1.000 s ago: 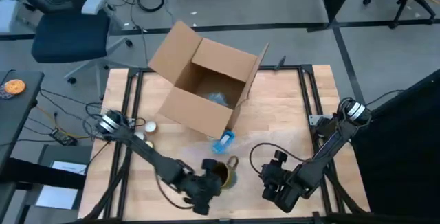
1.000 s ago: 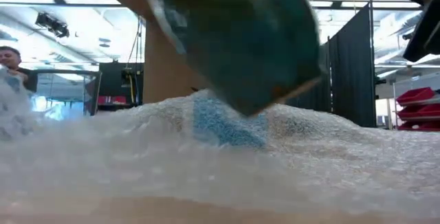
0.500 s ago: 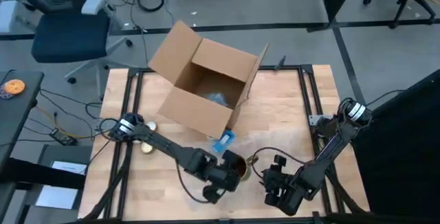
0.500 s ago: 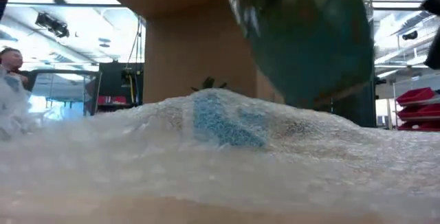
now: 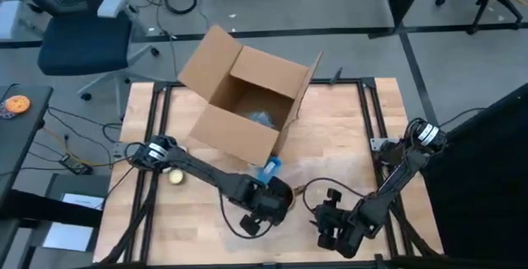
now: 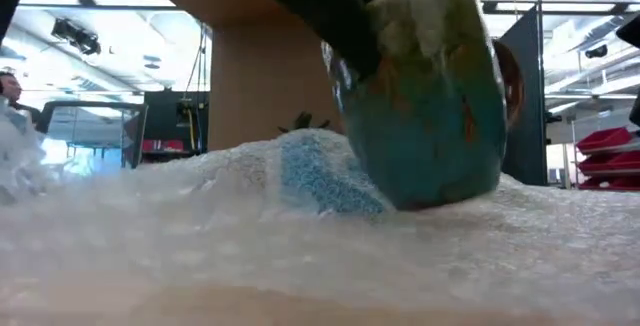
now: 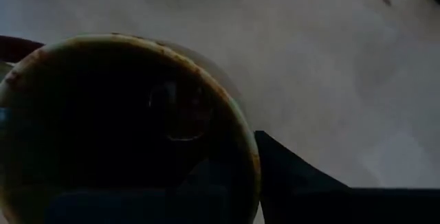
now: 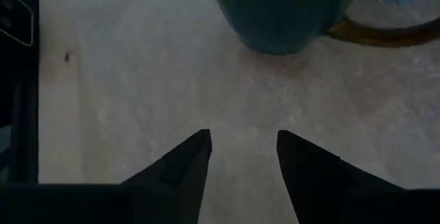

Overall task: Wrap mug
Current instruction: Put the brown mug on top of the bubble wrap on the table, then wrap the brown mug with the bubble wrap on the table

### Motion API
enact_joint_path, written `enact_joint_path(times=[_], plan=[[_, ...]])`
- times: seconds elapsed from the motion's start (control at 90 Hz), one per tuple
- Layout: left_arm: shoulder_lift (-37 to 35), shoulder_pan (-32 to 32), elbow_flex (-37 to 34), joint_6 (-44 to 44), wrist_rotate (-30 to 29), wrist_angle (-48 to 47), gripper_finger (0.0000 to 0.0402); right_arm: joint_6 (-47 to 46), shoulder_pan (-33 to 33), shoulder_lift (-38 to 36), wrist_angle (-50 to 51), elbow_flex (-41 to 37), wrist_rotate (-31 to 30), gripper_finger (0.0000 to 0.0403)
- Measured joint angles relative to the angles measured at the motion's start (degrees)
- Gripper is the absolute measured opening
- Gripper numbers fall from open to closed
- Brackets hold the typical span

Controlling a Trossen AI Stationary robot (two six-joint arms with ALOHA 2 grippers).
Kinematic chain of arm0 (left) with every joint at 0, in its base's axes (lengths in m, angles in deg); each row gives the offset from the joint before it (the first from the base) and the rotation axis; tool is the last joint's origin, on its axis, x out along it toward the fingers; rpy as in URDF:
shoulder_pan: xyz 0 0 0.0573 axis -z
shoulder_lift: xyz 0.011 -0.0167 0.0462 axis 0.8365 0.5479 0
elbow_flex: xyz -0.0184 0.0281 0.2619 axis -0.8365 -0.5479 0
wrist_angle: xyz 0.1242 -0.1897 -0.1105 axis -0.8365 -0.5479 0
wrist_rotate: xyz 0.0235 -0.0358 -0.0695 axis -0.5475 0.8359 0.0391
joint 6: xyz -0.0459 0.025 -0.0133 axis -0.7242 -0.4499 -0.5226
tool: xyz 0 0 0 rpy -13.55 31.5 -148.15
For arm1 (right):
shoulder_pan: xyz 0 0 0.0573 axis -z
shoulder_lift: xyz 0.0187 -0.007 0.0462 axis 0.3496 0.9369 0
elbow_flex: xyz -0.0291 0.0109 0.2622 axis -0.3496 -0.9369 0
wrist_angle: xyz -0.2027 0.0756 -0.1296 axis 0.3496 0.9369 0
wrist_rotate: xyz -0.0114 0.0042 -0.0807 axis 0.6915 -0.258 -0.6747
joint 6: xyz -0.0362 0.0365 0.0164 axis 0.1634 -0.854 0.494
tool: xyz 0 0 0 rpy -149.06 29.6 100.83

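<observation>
A teal mug [image 6: 430,106] with a brown rim and brown handle [image 6: 510,66] is held tilted over a sheet of clear bubble wrap [image 6: 200,236] at the table's near middle. A blue patch [image 6: 320,176] lies on the wrap beside it. My left gripper [image 5: 268,203] is shut on the mug's rim from above. My right gripper [image 8: 242,145] hovers open over the wrap, just right of the mug [image 8: 282,11], and touches nothing. My left gripper holds the mug by its rim [image 7: 251,169], with one finger [image 7: 295,183] outside the wall and the other down inside the cup. The fingers come from above, slanting in from the table's left. The mug is tilted, its base not flat on the bubble wrap.
An open cardboard box [image 5: 247,104] lies tipped at the table's far middle, with some wrap inside it. A small pale round object [image 5: 176,176] sits near the left arm's base. A person shows far off at the left edge of the low view.
My left gripper has carried the mug toward the table's right edge and down. The mug was lifted and tilted; it is still held tilted, its base not flat on the bubble wrap, beside the blue patch.
</observation>
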Motion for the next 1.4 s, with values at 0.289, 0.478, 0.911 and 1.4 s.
enact_joint_path(times=[0.289, 0.478, 0.911, 1.4], plan=[[0.6, -0.1, 0.0, 0.1, -0.5, 0.7, 0.0022, 0.0, 0.0, 0.0, -0.1, 0.0, 0.0, 0.0148], [0.6, -0.1, 0.0, 0.0, -0.4, 0.7, 0.0040, 0.0, 0.0, 0.0, -0.1, 0.0, -0.3, 0.0148], [0.7, 0.4, 4.1, -0.5, -2.4, 0.3, 0.0093, 0.0, 0.2, 0.0, -0.1, 0.0, -0.3, 0.0148], [0.6, 5.6, 17.4, -15.3, 5.3, -20.0, 0.0097, -14.6, 0.3, -5.4, 29.9, 7.1, 9.9, 0.0148]])
